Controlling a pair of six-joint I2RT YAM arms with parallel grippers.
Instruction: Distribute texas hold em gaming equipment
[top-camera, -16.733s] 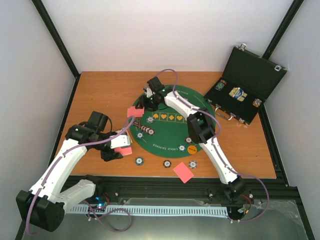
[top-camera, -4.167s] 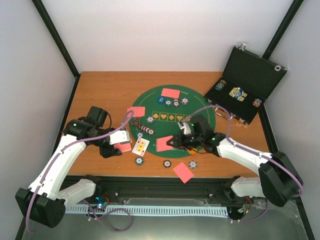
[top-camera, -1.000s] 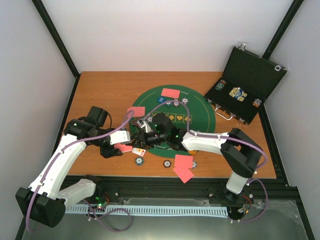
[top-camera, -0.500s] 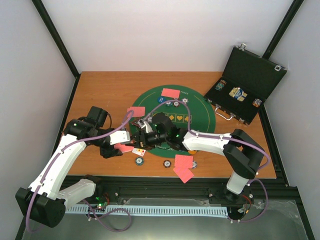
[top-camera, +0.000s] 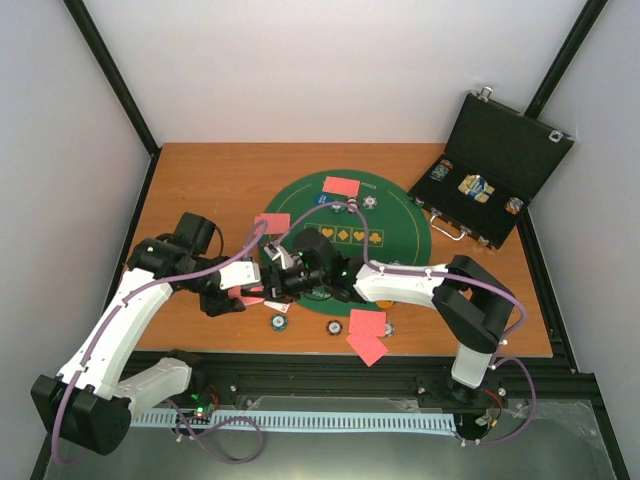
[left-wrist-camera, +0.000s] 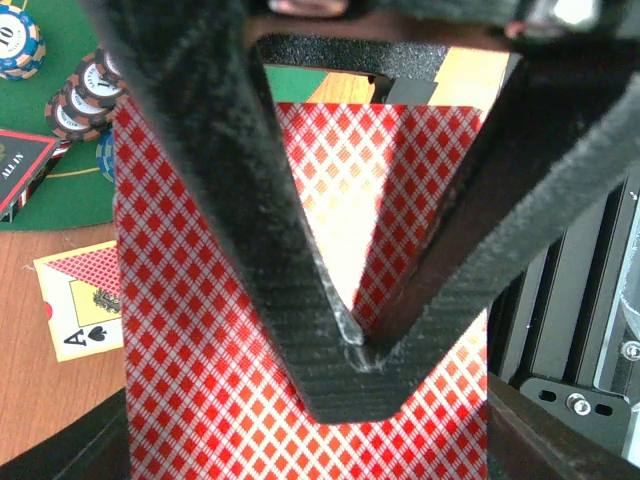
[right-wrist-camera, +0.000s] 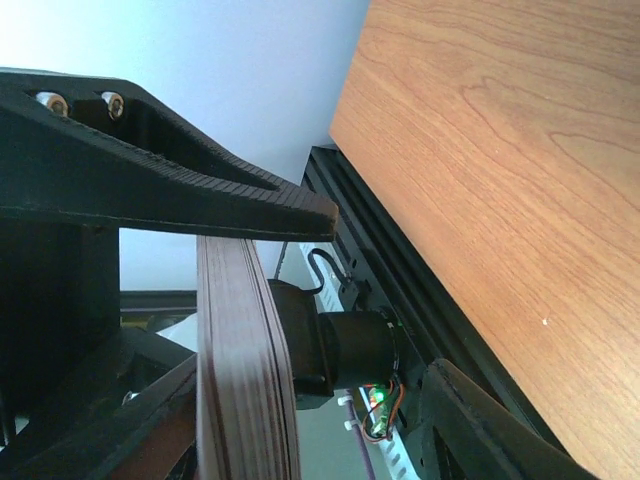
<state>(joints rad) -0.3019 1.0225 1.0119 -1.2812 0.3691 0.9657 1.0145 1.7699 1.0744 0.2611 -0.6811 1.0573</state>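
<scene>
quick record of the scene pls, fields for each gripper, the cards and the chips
left gripper: shut on deck of red-backed playing cards
right gripper: at that deck's edge, grip unclear
face-up ace of spades card: on wooden table, beside round green felt mat
round striped poker chips: some on table by mat's near edge
black hard case: open, far right

The fingers (left-wrist-camera: 230, 200) stand apart, gripping red diamond-backed cards (left-wrist-camera: 200, 350) that fill the middle of the frame. To the left, a face-up ace (left-wrist-camera: 85, 305) of spades lies on the wooden surface (left-wrist-camera: 40, 400). Beyond it, on the green mat (left-wrist-camera: 60, 195), sit stacked chips (left-wrist-camera: 85, 90), a blue chip (left-wrist-camera: 18, 40) and a black "ALL IN" tile (left-wrist-camera: 20, 165).
</scene>
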